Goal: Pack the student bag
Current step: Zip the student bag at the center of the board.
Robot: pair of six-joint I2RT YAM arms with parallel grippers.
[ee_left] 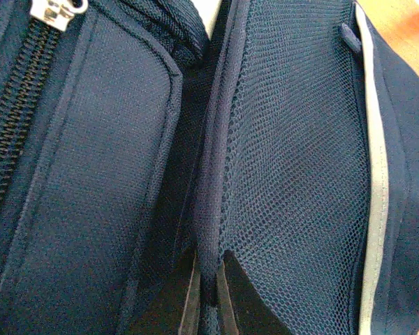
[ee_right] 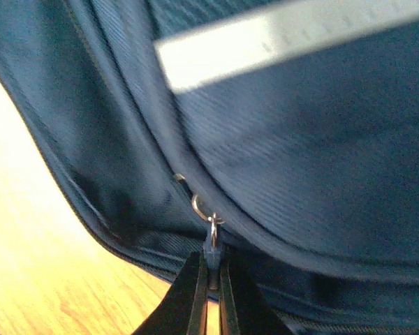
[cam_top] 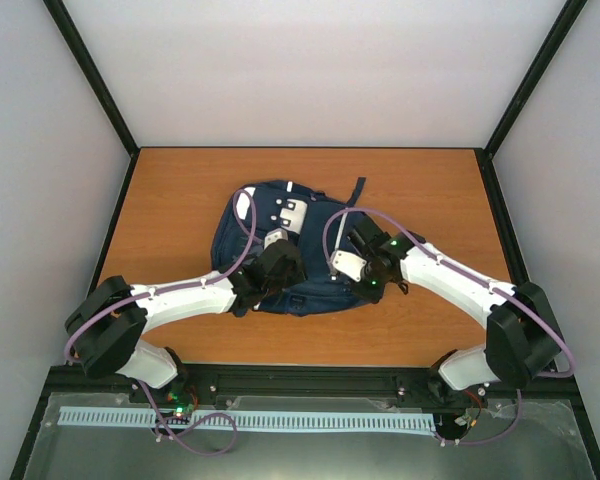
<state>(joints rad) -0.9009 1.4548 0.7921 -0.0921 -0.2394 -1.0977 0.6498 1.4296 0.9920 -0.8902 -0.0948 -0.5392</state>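
The bag lies flat in the middle of the table, with both arms reaching in over its near half. It is navy, with whitish patches on its upper part and a dark strap trailing off the far side. If those patches carry any brand or wording, it is too small to read from above.

The left gripper is down on the left part of the bag, its jaws pinched nearly together on a raised seam. The seam runs between a padded panel and a mesh pocket. To the left of the panel runs a closed zip with a silver slider at the top. A pale stripe borders the mesh on the right, and bare table shows beyond it.

The right gripper is at the bag's near right edge, jaws closed tight on the small blue zip pull. That pull hangs from a metal ring on the seam there. A pale stripe crosses the fabric above, blurred, with no legible lettering on it. Orange wood shows just to the left, under the bag's edge
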